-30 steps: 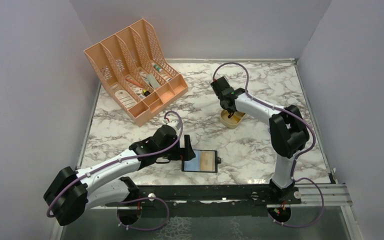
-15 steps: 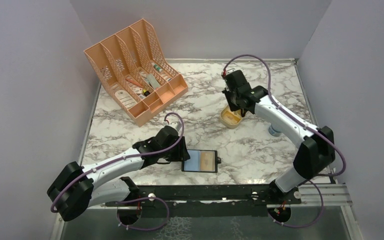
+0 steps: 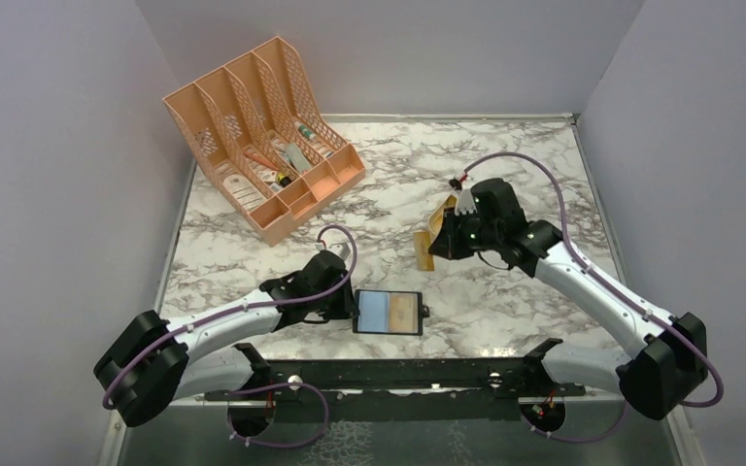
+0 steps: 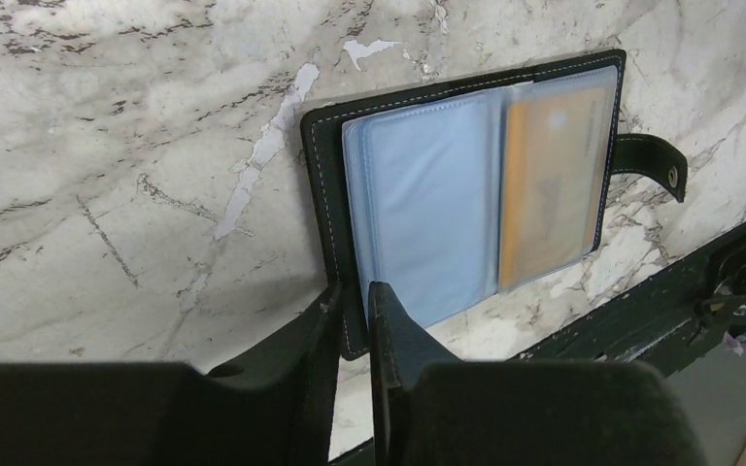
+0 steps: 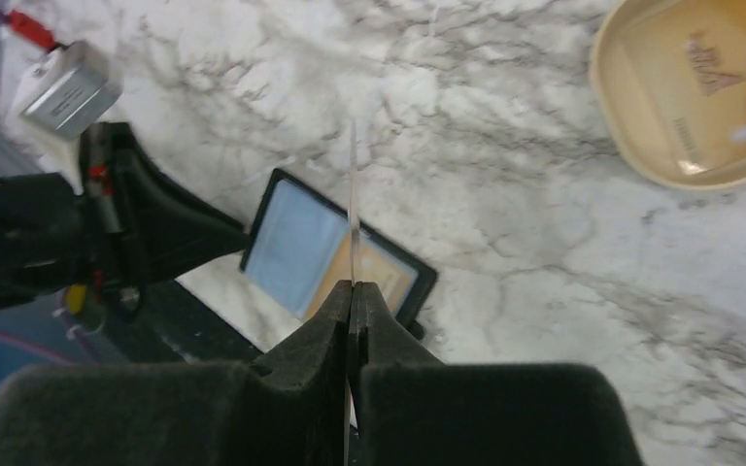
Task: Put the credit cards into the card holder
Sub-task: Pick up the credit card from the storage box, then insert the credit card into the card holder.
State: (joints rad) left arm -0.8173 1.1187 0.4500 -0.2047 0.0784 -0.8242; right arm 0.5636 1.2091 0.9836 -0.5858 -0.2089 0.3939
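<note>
Card [image 5: 353,199] edge-on in R claw [image 5: 353,287]

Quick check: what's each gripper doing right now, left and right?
Left gripper: closed on the card holder edge.
Right gripper: closed, holding a credit card.

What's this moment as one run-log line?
left gripper: clamped on open card holder edge | right gripper: shut on credit card, aloft

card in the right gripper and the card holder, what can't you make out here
- card in the right gripper: the right wrist view shows it edge-on, so its face is hidden; the top view is too small for print.
- tin: cut off by the right wrist frame edge; the right arm covers much of it from above.
- card holder: cloudy sleeves hide whether the blue side holds cards; the left gripper covers its corner.
</note>
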